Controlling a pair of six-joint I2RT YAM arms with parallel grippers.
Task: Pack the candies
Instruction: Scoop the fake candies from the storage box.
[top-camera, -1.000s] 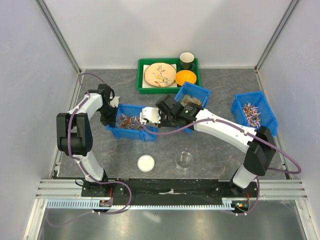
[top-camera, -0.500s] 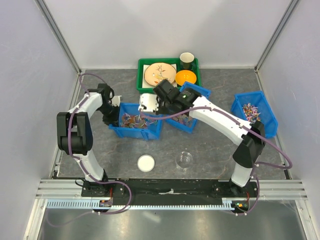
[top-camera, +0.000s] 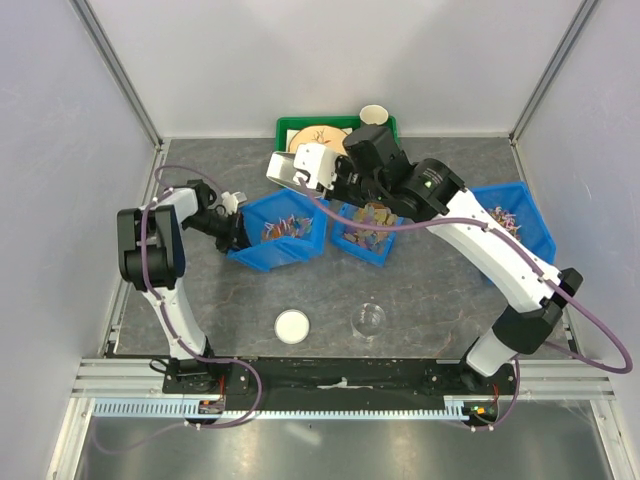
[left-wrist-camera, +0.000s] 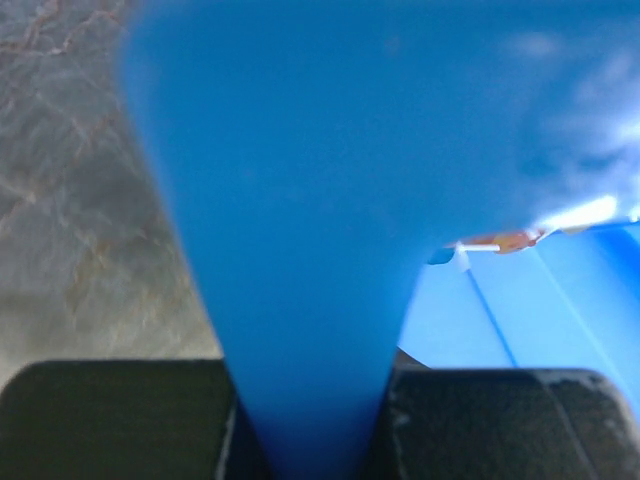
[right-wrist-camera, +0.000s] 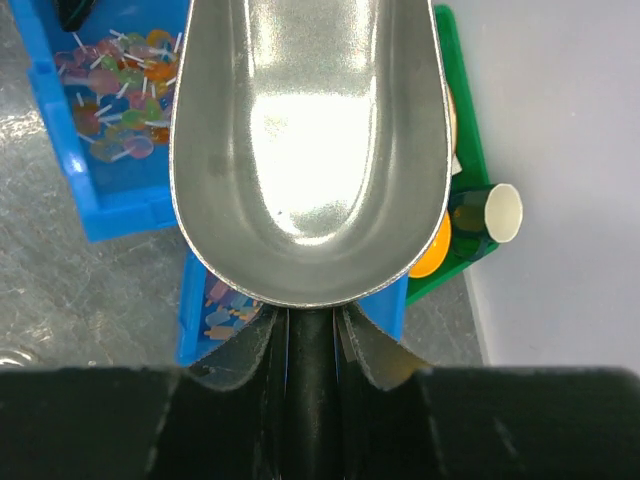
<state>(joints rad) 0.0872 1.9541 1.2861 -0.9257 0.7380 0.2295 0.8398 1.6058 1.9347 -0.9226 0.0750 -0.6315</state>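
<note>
The candies (top-camera: 285, 226) are a heap of small bright sweets in a blue bin (top-camera: 262, 250) left of centre. They also show in the right wrist view (right-wrist-camera: 113, 82). My left gripper (top-camera: 230, 233) is shut on the bin's left wall (left-wrist-camera: 300, 250) and holds the bin tilted up on that side. The blue wall fills the gap between its fingers (left-wrist-camera: 110, 420). My right gripper (top-camera: 345, 178) is shut on the handle (right-wrist-camera: 312, 370) of a metal scoop (right-wrist-camera: 310, 140). The scoop's bowl is empty. It hangs high above the bin's far edge (top-camera: 300, 164).
A middle blue bin (top-camera: 385, 250) holds flat pastel packets (right-wrist-camera: 222, 300). A right blue bin (top-camera: 540, 240) holds tiny white-pink-purple sweets. A green tray (top-camera: 405, 160) at the back holds a plate, an orange bowl and a cup (right-wrist-camera: 498, 212). A glass jar (top-camera: 368, 319) and a white lid (top-camera: 292, 325) stand near the front.
My right arm has lifted the scoop out of the candy bin, up and toward the back. My left gripper has tilted the bin, and the candies have slid to its right side.
</note>
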